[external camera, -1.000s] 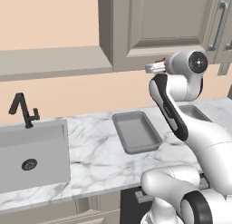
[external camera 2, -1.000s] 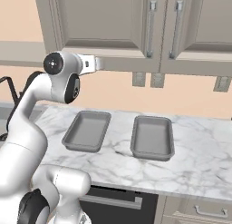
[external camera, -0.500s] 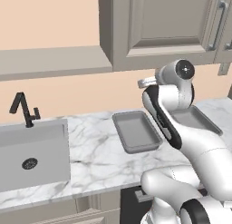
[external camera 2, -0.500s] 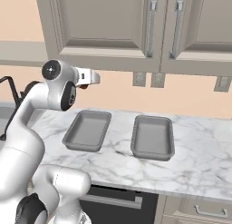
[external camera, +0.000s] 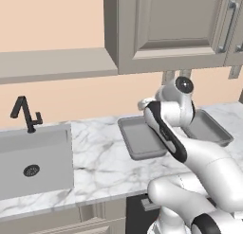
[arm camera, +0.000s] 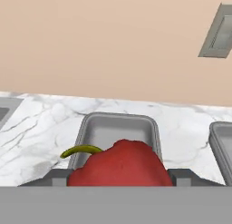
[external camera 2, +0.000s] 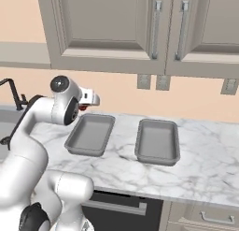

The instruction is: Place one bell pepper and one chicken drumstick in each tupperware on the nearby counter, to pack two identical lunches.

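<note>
My gripper (arm camera: 117,178) is shut on a glossy red bell pepper (arm camera: 120,164) with a curved green stem. It hangs above the near end of the left tupperware (arm camera: 115,128), a shallow grey tray with nothing in it. From the right base view the gripper (external camera 2: 87,102) sits just over that tray's (external camera 2: 91,134) back left corner, a bit of red pepper (external camera 2: 83,106) showing under it. The second tupperware (external camera 2: 158,141) lies to the right, also bare. Both trays (external camera: 142,138) (external camera: 209,129) rest on the white marble counter (external camera: 99,157). The chicken drumstick is out of view.
A sunken grey sink (external camera: 33,157) with a black faucet (external camera: 26,114) lies to the left. Wall cabinets (external camera 2: 112,29) hang above, with outlets (external camera 2: 151,81) on the peach wall. A dark dishwasher front (external camera 2: 121,211) sits below the counter edge.
The arm has come down, and the gripper with the pepper has dropped from cabinet height toward the left tray. The trays have not moved.
</note>
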Controlling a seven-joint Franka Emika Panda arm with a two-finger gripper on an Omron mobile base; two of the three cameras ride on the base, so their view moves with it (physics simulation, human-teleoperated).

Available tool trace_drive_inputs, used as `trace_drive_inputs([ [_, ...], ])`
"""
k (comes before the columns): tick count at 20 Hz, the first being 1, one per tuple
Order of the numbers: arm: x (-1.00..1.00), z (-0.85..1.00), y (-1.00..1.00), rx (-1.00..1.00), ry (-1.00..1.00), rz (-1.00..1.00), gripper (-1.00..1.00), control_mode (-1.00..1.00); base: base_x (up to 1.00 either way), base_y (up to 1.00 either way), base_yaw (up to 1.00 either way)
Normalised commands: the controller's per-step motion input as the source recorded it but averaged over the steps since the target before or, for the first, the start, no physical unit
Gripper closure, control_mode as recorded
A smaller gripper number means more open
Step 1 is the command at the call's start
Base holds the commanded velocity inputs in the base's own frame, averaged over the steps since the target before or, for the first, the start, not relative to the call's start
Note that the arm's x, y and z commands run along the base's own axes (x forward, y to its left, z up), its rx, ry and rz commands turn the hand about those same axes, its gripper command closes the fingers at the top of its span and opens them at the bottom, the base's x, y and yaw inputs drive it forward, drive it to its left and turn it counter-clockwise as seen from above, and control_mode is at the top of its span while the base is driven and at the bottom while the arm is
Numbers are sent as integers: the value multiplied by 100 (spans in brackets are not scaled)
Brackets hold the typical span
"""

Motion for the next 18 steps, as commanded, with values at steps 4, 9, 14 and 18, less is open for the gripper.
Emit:
trace_drive_inputs([
  [4,1,-54,19,4,16,3,100,-100,0,0,0],
  [9,14,-47,26,0,23,1,100,-100,0,0,0],
  [14,28,-51,16,0,23,1,100,-100,0,0,0],
  [18,41,-36,4,0,8,0,100,-100,0,0,0],
])
